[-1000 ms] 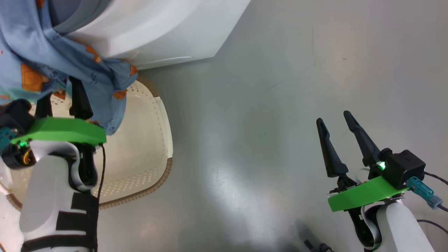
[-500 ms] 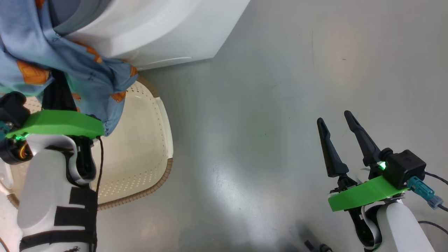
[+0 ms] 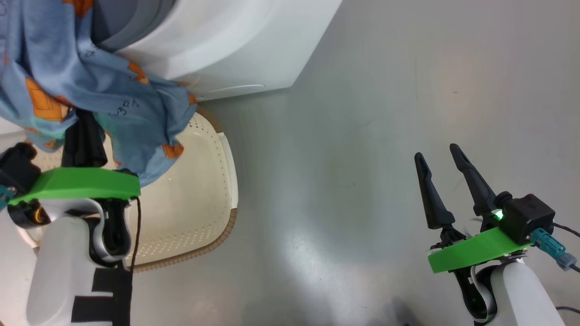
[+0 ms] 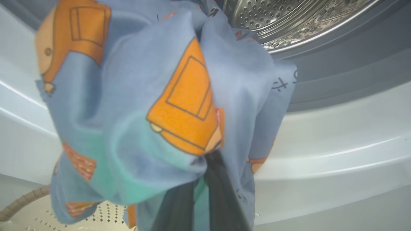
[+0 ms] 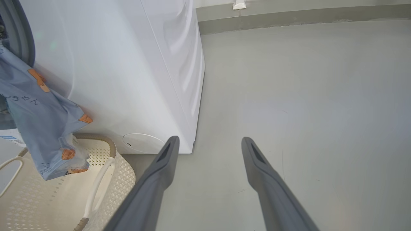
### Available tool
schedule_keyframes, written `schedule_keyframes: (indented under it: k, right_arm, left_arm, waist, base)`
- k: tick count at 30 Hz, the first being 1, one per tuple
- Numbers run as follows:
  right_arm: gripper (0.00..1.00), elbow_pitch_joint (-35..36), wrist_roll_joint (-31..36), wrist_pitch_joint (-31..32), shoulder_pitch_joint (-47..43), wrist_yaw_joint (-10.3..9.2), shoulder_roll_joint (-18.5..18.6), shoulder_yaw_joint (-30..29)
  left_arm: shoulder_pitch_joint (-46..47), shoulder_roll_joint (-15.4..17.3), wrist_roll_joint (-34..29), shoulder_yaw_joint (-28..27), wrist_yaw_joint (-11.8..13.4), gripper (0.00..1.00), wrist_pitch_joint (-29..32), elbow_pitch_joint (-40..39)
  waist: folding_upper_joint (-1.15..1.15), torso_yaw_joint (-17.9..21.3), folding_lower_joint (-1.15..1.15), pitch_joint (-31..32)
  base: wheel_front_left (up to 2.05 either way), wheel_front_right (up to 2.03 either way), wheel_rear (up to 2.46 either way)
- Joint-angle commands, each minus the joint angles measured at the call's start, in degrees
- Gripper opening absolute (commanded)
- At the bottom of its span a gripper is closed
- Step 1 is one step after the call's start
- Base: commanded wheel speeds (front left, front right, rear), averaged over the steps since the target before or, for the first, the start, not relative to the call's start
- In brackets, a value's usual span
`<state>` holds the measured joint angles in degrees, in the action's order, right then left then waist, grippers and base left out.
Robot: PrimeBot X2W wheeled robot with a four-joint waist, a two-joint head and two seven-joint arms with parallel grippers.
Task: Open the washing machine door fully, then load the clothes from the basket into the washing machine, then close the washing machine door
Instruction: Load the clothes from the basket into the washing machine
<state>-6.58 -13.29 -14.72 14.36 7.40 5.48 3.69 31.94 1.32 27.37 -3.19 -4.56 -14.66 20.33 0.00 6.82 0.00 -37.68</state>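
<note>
A light blue garment (image 3: 113,108) with orange figures, one of the clothes, hangs from the washing machine (image 3: 235,45) opening down over the basket (image 3: 204,190). My left gripper (image 3: 84,133) is shut on its lower folds, fingertips buried in the cloth. In the left wrist view the garment (image 4: 160,96) bunches over the dark fingers (image 4: 221,192), below the steel drum (image 4: 289,19) and grey gasket (image 4: 337,64). My right gripper (image 3: 437,156) stands open and holds nothing, above bare floor. The washing machine door is out of view.
The cream basket (image 5: 106,192) sits on the floor against the machine's front corner (image 5: 189,141); its visible inside holds nothing. Grey floor (image 3: 362,113) stretches to the right of the machine, up to a wall skirting (image 5: 289,16).
My left gripper has gone from open to shut on the blue garment. The head camera has shifted a little, so the whole picture has slid right. The right arm has not moved.
</note>
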Motion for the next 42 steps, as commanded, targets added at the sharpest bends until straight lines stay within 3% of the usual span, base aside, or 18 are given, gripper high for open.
schedule_keyframes:
  k: [1, 12, 20, 27, 42]
  right_arm:
    - [1.00, 1.0, -0.2, -0.3, -1.0, 0.09, 0.1, 1.1]
    - [1.00, 0.6, -0.5, -0.3, -1.2, 0.09, -0.3, 1.8]
    - [1.00, 0.2, -0.8, -0.3, -1.8, 0.09, -1.0, 2.0]
    - [1.00, -0.3, -0.9, -0.3, -2.9, 0.09, -1.5, 2.9]
    - [1.00, -1.2, -1.1, -0.3, -6.3, 0.09, -2.0, 4.5]
  left_arm:
    - [-1.8, 1.6, 0.1, -1.4, 0.5, 0.00, -0.3, -2.3]
    - [-0.1, 1.6, -1.4, -3.3, 1.2, 0.00, -0.3, -6.3]
    - [6.7, 1.6, -5.0, -6.1, 0.8, 0.00, -0.3, -4.5]
    - [15.5, 3.7, -8.8, -7.2, 0.4, 0.00, -0.3, 0.5]
    - [33.0, 9.6, -12.6, -8.6, 1.6, 0.00, -0.3, 19.8]
  waist:
    - [0.00, -0.5, 0.00, 0.5]
    - [0.00, 0.4, 0.00, 1.8]
    - [0.00, 2.1, 0.00, 2.8]
    - [0.00, 4.0, 0.00, 3.9]
    - [0.00, 7.9, 0.00, 5.8]
  base:
    - [0.00, 0.00, 0.00]
    - [0.00, 0.00, 0.00]
    - [0.00, 0.00, 0.00]
    - [0.00, 0.00, 0.00]
    - [0.00, 0.00, 0.00]
